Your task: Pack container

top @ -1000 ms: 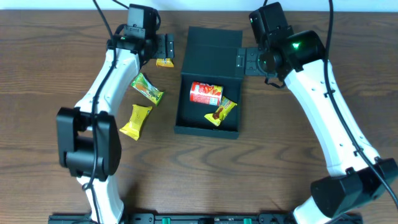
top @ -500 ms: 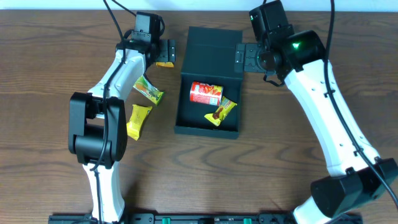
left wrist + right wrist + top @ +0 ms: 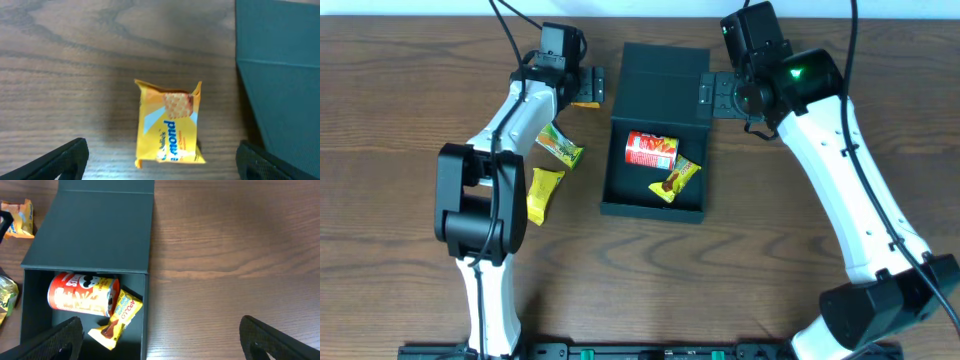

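Two arms reach over a wooden table (image 3: 400, 150). The container (image 3: 630, 185), a dark teal-green rectangular box, sits at the centre of the table between the arms. Its flap lid (image 3: 665, 70) is folded open and lies flat on the far side.

Contents of the container:
- One red can (image 3: 651, 150) lies on its side in the half of the interior nearest the lid.
- One yellow packet with brown print (image 3: 676, 179) lies against the can, toward the right wall.

Left gripper (image 3: 585, 85): positioned to the left of the container, level with the lid, above an orange-yellow snack packet (image 3: 584, 100). In the left wrist view the fingers (image 3: 65, 157) are spread wide, one on each side of this packet (image 3: 170, 125), and neither touches it. The packet lies flat on the wood, just beside the container (image 3: 280, 100).

Two further packets lie on the table left of the container: a green-and-yellow packet (image 3: 558, 143) and a plain yellow packet (image 3: 542, 190). They are near each other but apart.

Right gripper (image 3: 715, 97): positioned at the right edge of the container, beside the lid hinge. In the right wrist view its fingers (image 3: 60, 340) are spread wide, one over the box interior and the other over bare table. Whether this gripper touches the container cannot be determined.
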Controlling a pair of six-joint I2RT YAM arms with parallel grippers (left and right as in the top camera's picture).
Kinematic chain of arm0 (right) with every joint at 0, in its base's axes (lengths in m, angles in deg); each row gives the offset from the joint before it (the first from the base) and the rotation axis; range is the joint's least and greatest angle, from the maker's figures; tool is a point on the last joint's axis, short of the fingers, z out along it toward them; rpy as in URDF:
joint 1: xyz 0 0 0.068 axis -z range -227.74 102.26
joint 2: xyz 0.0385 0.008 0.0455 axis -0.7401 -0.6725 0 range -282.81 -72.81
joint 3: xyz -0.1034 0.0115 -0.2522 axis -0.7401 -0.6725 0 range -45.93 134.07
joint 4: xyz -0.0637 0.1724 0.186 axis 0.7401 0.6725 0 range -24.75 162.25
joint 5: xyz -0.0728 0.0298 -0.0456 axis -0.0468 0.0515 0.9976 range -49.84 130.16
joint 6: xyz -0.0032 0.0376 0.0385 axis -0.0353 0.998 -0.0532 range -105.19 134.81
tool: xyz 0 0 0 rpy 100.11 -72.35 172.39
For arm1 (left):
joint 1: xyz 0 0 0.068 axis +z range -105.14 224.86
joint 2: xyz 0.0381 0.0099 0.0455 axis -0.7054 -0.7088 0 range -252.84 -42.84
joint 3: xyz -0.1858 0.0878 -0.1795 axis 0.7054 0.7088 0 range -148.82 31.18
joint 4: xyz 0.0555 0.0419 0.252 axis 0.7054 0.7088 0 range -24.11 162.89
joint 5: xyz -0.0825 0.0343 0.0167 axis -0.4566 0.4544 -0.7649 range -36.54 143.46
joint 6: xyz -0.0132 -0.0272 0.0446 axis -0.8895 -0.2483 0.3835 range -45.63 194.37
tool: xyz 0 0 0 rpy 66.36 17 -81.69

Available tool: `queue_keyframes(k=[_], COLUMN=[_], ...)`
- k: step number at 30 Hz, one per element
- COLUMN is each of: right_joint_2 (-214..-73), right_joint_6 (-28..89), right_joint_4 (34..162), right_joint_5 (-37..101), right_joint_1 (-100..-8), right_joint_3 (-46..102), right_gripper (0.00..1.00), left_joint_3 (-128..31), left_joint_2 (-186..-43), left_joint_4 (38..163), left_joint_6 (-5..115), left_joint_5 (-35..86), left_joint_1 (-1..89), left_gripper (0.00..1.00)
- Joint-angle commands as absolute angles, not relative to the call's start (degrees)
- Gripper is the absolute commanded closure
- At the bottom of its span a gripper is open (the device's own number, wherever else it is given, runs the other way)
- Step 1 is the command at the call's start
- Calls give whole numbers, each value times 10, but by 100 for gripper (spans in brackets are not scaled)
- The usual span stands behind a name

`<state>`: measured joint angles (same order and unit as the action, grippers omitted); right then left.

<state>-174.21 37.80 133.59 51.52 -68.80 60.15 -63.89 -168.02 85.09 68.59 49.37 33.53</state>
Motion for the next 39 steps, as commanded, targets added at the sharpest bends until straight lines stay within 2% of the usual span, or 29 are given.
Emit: queue_keyframes(k=[1, 11, 14, 15, 22, 29, 31, 39], right_joint_2=[-1742, -1742, -1742, -1742, -1742, -1742, -1742, -1742], right_joint_6=[383, 383, 383, 383, 383, 384, 384, 384], right_joint_4=[1340, 1363, 1362, 1363, 1363, 1366, 1368, 1368], right_joint_5=[517, 517, 517, 517, 517, 517, 517, 517], right_joint_1=[-683, -683, -683, -683, -683, -683, -683, -683], right_joint_3=[602, 602, 602, 602, 602, 602, 602, 602], right_gripper=[1, 1, 1, 1, 1, 1, 1, 1], left_joint_3=[-647, -647, -647, -647, -647, -647, -647, -647], left_joint_2=[-1710, -1735, -1738, -1739, -1739, -1739, -1739, -1739], left_joint_4=[841, 816, 814, 814, 815, 814, 814, 814], left_joint_6=[684, 684, 684, 684, 684, 684, 684, 683], left_joint_5=[489, 491, 495, 496, 511, 511, 511, 523], left_joint_1=[327, 319, 319, 319, 319, 319, 320, 321], left_gripper=[5, 5, 0, 6, 15, 29, 37, 46])
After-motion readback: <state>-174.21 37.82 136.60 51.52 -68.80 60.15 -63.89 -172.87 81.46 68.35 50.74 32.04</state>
